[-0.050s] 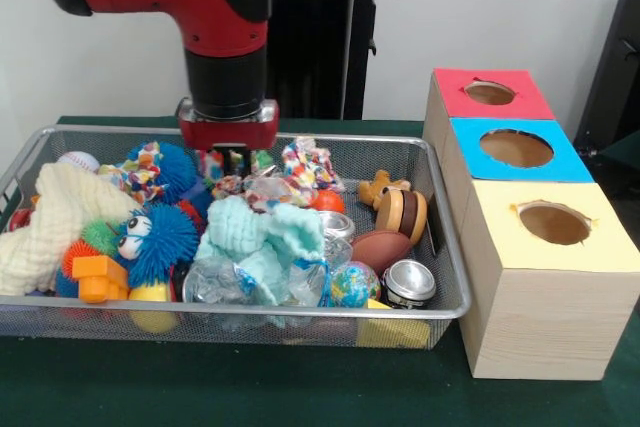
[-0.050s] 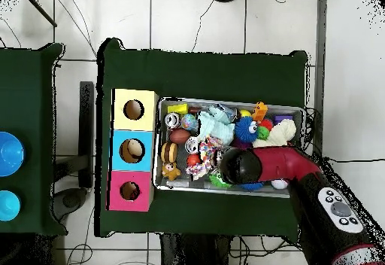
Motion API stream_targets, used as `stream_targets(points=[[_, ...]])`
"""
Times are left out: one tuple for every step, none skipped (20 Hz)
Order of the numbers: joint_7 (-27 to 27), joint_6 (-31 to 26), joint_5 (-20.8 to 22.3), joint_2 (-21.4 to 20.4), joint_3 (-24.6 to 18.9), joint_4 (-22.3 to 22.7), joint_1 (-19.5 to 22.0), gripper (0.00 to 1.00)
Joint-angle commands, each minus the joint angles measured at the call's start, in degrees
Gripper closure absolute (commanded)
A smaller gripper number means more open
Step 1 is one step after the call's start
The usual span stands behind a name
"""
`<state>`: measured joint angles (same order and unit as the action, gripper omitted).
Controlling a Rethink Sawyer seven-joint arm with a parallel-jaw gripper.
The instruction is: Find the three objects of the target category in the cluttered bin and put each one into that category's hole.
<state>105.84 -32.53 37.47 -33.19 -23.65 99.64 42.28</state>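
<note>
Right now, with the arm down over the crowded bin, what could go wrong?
The gripper sits among tightly packed toys, so it may snag the patterned fabric ball beside it or grab two things at once. The light blue cloth drapes over neighbours and could hide targets. The mesh bin wall could catch anything dragged out low.

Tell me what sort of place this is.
Probably a robotics lab test setup: a red arm over a wire-mesh bin of toys, a three-hole sorting box, and cables across a tiled floor.
</note>
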Motion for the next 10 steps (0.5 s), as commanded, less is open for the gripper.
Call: stream_targets(points=[[-20.75,-5.60,6.69,0.97,-4.16,-6.25,3.75,1.00],[-20.57,-5.50,6.94,1.18,-4.20,-6.38,3.82,1.00],[-20.23,-5.20,7.18,1.15,-4.32,-6.03,4.07,1.00],[-19.84,-5.23,7.24,1.42,-4.28,-6.00,4.09,1.00],[-19.58,-5.31,7.30,1.36,-4.30,-5.67,4.14,1.00],[-19.14,-5.34,7.39,1.33,-4.22,-5.44,4.02,1.00],[-18.64,-5.24,7.50,1.21,-4.15,-5.08,3.84,1.00],[-18.33,-5.28,7.66,1.16,-4.33,-4.70,3.80,0.00],[-18.07,-5.70,7.63,1.09,-4.06,-4.65,3.43,0.00],[-17.80,-6.12,7.61,1.02,-3.80,-4.60,3.06,0.00]])
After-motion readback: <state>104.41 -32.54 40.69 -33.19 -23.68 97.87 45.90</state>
